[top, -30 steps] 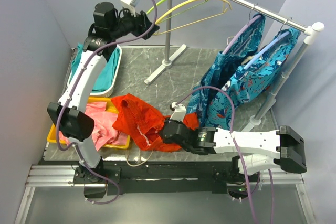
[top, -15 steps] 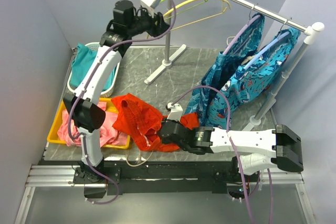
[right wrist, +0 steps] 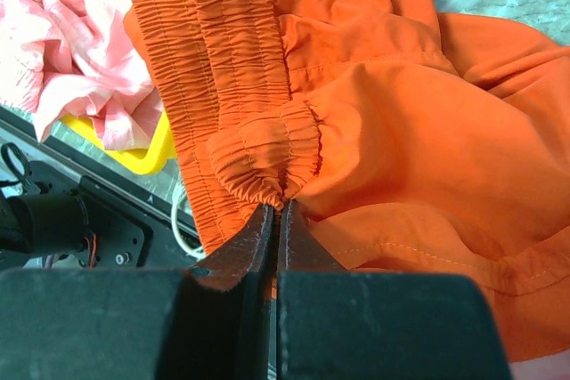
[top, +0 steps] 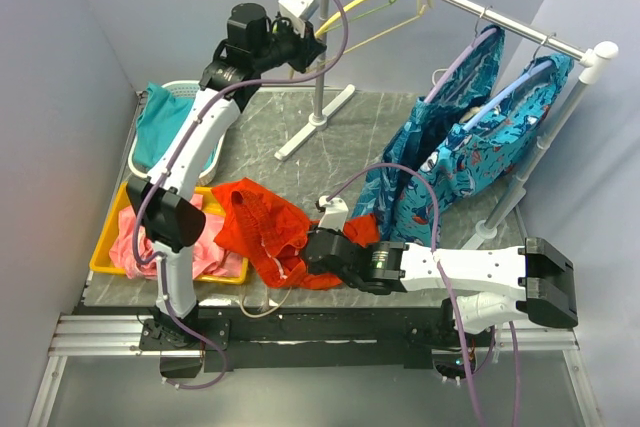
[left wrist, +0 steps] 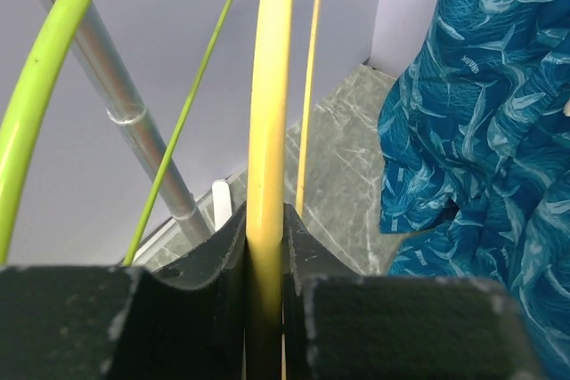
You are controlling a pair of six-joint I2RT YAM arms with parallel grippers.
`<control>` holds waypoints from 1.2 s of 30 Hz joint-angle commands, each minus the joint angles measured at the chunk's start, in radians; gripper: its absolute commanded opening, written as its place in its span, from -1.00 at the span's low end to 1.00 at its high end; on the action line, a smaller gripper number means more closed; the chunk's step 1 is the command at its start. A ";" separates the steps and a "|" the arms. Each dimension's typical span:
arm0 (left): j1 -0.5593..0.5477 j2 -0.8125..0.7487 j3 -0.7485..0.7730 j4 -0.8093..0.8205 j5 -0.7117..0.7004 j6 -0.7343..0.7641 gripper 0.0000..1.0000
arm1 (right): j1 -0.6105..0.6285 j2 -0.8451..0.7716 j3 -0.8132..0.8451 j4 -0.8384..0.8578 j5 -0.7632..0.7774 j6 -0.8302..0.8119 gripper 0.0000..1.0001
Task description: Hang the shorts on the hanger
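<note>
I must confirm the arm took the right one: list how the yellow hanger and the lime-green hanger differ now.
Colour: the yellow hanger is yellow, the lime-green hanger bright green. Grip: the left gripper is shut on the yellow hanger; the lime-green hanger hangs untouched. Place: in the left wrist view the lime-green hanger lies left of the yellow hanger. Shared: both are thin, curved and hooked on the rail.

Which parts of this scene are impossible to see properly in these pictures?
- Left wrist view: the hook of the hanger is cut off by the top edge. Its lower part is hidden behind the left gripper.
- Right wrist view: the fingers of the right gripper hide how much of the shorts they pinch.
- Top view: the left arm covers part of the pink cloth.
</note>
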 commanded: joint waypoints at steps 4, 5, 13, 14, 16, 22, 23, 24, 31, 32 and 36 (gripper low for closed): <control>-0.033 -0.036 0.038 0.070 -0.050 0.020 -0.98 | -0.004 -0.027 0.047 0.002 0.029 0.003 -1.00; -0.044 -0.044 0.029 0.087 -0.082 0.022 -0.98 | -0.004 -0.027 0.047 0.001 0.032 0.004 -1.00; -0.052 -0.114 -0.009 0.184 -0.121 -0.017 -0.98 | -0.004 -0.031 0.050 -0.013 0.049 0.007 -1.00; -0.052 -0.117 -0.008 0.181 -0.121 -0.014 -0.98 | -0.004 -0.034 0.050 -0.016 0.052 0.007 -1.00; -0.052 -0.140 -0.031 0.184 -0.116 -0.017 -0.98 | -0.004 -0.037 0.048 -0.018 0.056 0.007 -1.00; -0.052 -0.197 -0.115 0.195 -0.108 -0.015 -0.98 | -0.004 -0.045 0.047 -0.030 0.070 0.012 -1.00; -0.052 -0.206 -0.130 0.198 -0.107 -0.017 -0.98 | -0.004 -0.050 0.045 -0.030 0.072 0.012 -1.00; -0.052 -0.217 -0.167 0.207 -0.105 -0.021 -0.98 | -0.005 -0.051 0.042 -0.031 0.073 0.012 -1.00; -0.052 -0.338 -0.304 0.222 -0.084 -0.035 -0.98 | -0.007 -0.094 0.031 -0.053 0.099 0.018 -1.00; -0.052 -0.353 -0.322 0.227 -0.079 -0.038 -0.98 | -0.007 -0.099 0.028 -0.053 0.104 0.020 -1.00; -0.052 -0.456 -0.445 0.236 -0.073 -0.057 -0.98 | -0.013 -0.119 0.014 -0.065 0.116 0.029 -1.00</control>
